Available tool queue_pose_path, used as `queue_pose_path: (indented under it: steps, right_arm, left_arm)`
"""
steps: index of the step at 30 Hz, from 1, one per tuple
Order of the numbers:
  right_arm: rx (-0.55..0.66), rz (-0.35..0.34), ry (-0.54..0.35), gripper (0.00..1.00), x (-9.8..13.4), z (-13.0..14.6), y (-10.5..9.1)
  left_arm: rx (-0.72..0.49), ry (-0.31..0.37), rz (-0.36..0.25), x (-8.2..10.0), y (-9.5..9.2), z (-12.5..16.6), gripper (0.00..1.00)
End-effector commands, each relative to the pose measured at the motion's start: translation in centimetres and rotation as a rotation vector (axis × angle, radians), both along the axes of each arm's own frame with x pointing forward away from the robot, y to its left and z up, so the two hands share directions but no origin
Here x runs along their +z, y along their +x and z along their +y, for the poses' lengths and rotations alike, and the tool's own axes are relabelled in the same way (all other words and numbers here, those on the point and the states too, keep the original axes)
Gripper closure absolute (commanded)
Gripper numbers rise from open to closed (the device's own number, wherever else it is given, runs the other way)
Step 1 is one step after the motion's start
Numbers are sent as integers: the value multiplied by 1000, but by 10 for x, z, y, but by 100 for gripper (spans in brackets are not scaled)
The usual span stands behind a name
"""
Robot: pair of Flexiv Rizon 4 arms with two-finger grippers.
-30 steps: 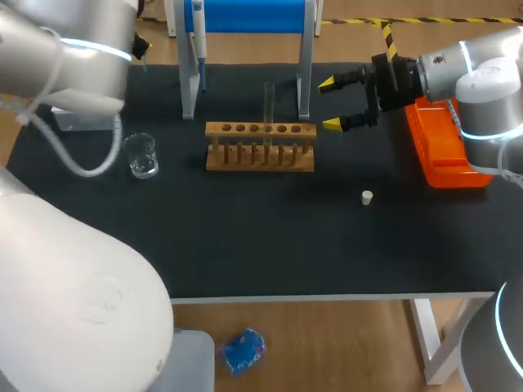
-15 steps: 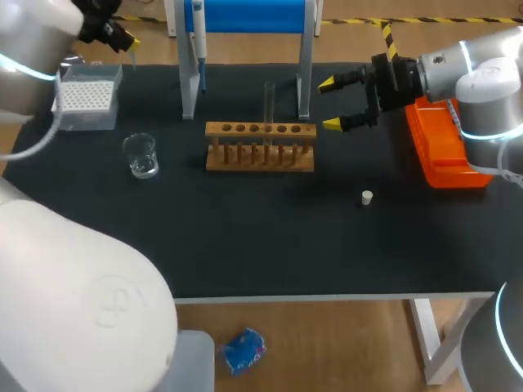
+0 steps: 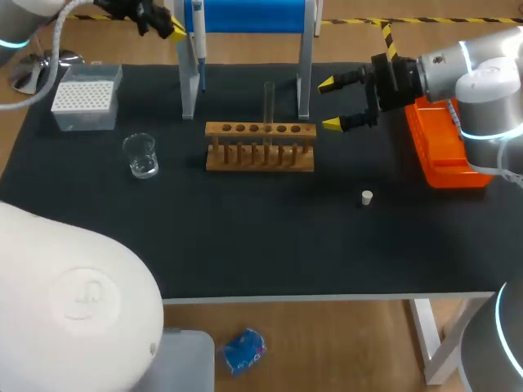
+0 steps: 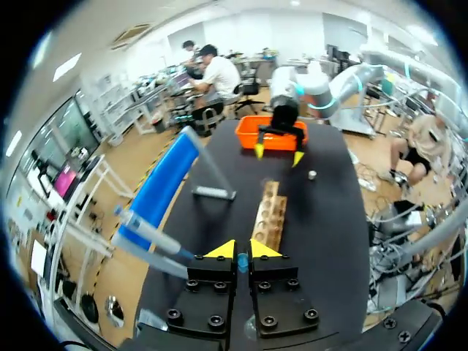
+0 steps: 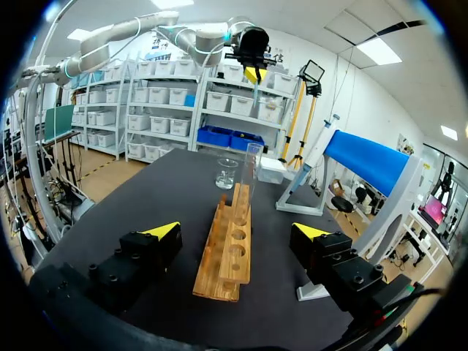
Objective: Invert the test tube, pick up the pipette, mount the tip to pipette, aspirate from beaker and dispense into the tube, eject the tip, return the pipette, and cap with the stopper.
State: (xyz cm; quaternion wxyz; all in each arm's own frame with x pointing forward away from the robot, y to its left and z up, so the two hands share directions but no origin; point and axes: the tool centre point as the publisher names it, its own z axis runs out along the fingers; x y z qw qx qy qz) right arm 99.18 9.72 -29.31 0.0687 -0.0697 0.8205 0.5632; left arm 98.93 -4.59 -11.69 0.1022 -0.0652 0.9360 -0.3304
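Left pincer: narrow, its two yellow tips nearly together. A small blue bit shows in the slit, and I cannot tell what it is. In the head view it hangs above the bench's back edge, just left of the pipette and not touching it.
Tip box: on the bench at its far left corner, with its grid of holes facing up.
Beaker: clear and upright, in front of the tip box and left of the rack.
Pipette: hanging upright on the left post of the blue stand, at the back of the bench.
Rack: wooden, one row of holes, in front of the stand.
Test tube: upright in a hole near the rack's middle.
Right pincer: wide, with nothing between the fingers. It is level with the rack's right end and points along the rack.
Stopper: small and white, alone on the bench in front of and to the right of the rack.
Orange bin: at the bench's right edge, under the right arm.
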Motion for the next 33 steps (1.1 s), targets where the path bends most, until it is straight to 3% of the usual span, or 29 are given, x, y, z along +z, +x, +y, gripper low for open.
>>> queue_pose_path:
  steps: [1, 8, 13, 19, 23, 33]
  right_arm:
    - [1, 0, -2, 0, 0, 0, 0]
    - [1, 0, -2, 0, 0, 0, 0]
    - [1, 0, -2, 0, 0, 0, 0]
    - [1, 0, -2, 0, 0, 0, 0]
    - [1, 0, -2, 0, 0, 0, 0]
    - [1, 0, -2, 0, 0, 0, 0]
  left_arm:
    - [-104, -4, 40, 7, -12, -19, 100]
    - [-255, -26, 77, 8, -48, -59, 100]
    - [-282, -66, 70, 25, -65, -91, 100]
    - [-207, -59, 46, 35, -64, -108, 100]
    - [-109, -39, 94, 26, -62, -105, 100]
    - [-109, -39, 94, 26, -62, -105, 100]
